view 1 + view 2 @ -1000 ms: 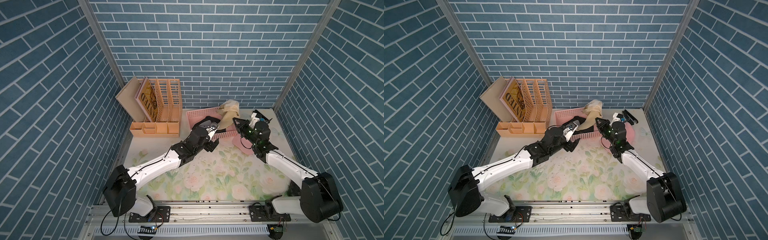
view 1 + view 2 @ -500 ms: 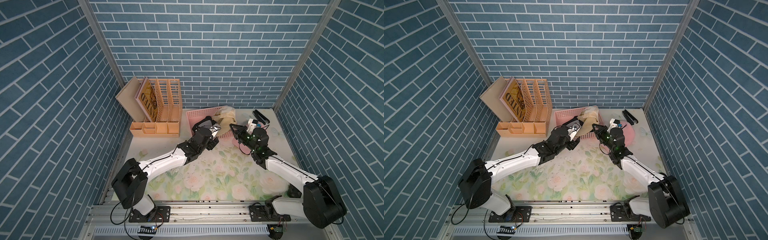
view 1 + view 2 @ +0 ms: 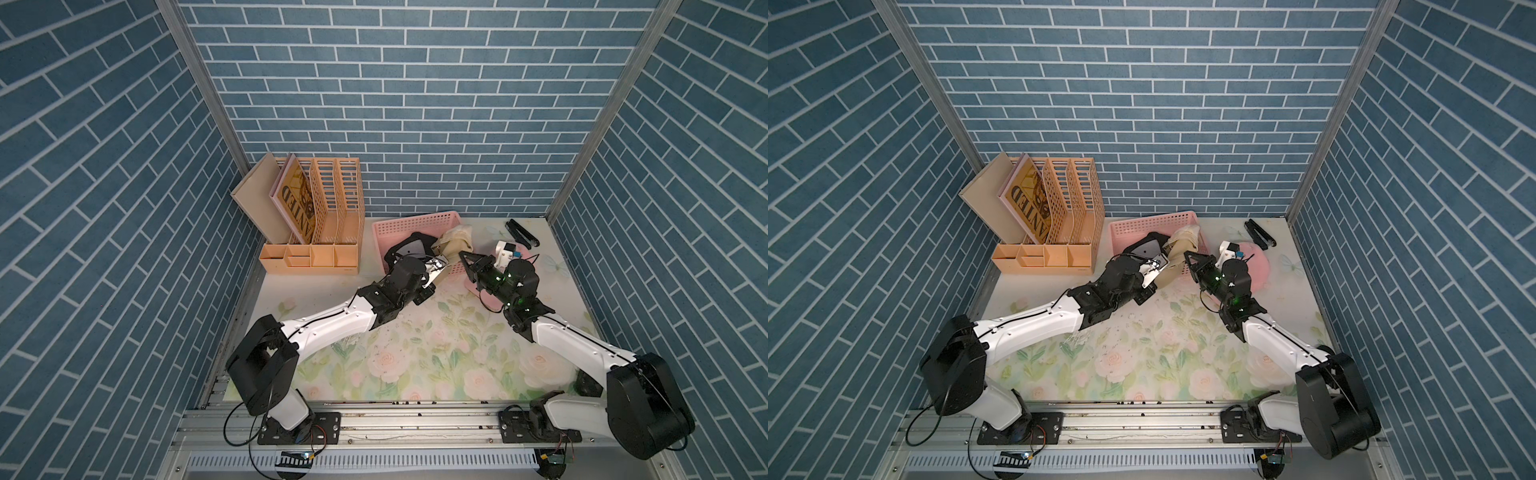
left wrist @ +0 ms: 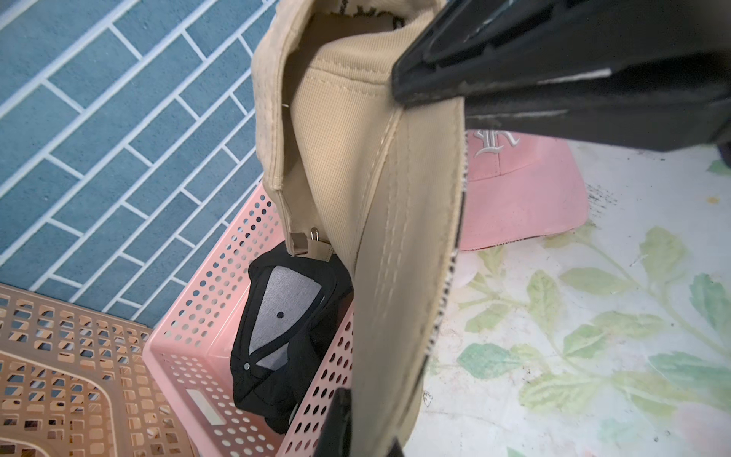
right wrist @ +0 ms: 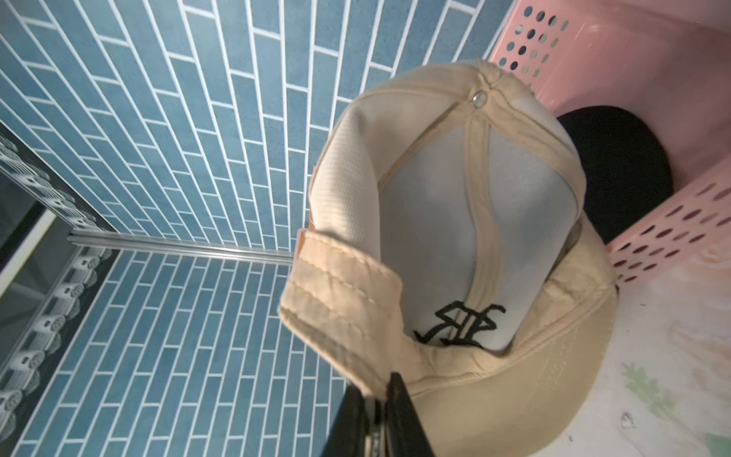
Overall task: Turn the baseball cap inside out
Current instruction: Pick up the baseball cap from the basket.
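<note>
The beige baseball cap [image 3: 454, 240] [image 3: 1183, 241] hangs between my two grippers over the pink basket's front right corner. My left gripper [image 3: 439, 266] [image 3: 1163, 267] [image 4: 368, 435] is shut on the brim's edge. My right gripper [image 3: 463, 254] [image 3: 1187, 254] [image 5: 379, 399] is shut on the folded band at the cap's rim. In the right wrist view the baseball cap [image 5: 494, 237] shows its pale lining, seam tapes and black stitched lettering. In the left wrist view the baseball cap [image 4: 379, 198] hangs brim-down, with the right gripper's fingers [image 4: 514, 59] beside the crown.
A black cap [image 3: 409, 249] [image 4: 277, 336] lies in the pink basket [image 3: 407, 222] [image 4: 190, 356]. A pink cap [image 3: 1258, 266] [image 4: 522, 190] lies on the floral mat under the right arm. An orange file rack [image 3: 328, 224] stands at the back left, a black stapler [image 3: 521, 235] at the back right.
My left gripper has closed on the cap's brim. The cap has come down and slightly leftward with the right gripper, closer to the basket's front edge.
</note>
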Controlling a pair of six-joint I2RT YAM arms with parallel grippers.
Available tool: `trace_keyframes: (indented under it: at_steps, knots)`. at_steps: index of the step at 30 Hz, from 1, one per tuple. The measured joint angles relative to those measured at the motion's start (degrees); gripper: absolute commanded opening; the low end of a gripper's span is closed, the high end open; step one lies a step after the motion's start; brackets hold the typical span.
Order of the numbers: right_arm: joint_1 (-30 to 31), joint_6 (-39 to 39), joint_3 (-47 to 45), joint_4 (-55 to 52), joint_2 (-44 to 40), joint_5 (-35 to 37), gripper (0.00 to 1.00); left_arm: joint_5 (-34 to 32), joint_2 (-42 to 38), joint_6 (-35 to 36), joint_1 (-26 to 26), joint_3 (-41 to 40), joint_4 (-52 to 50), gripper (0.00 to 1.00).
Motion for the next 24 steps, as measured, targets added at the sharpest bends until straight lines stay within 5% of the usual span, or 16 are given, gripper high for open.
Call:
trace_keyframes:
  at_steps: [7, 15, 24]
  knots:
    - [-0.2, -22.1, 13.3, -25.8, -4.7, 4.5, 0.57, -2.5, -3.1, 4.3, -0.9, -0.5, -1.8, 0.00]
    - [-0.3, -45.5, 29.3, -48.8, -10.8, 16.6, 0.63, -15.6, -3.6, 22.9, -6.4, -4.9, 1.5, 0.00]
    - [3.1, -59.0, 33.0, -62.4, -2.2, 20.1, 0.63, -27.5, -0.2, 46.4, -11.0, -10.1, 15.0, 0.00]
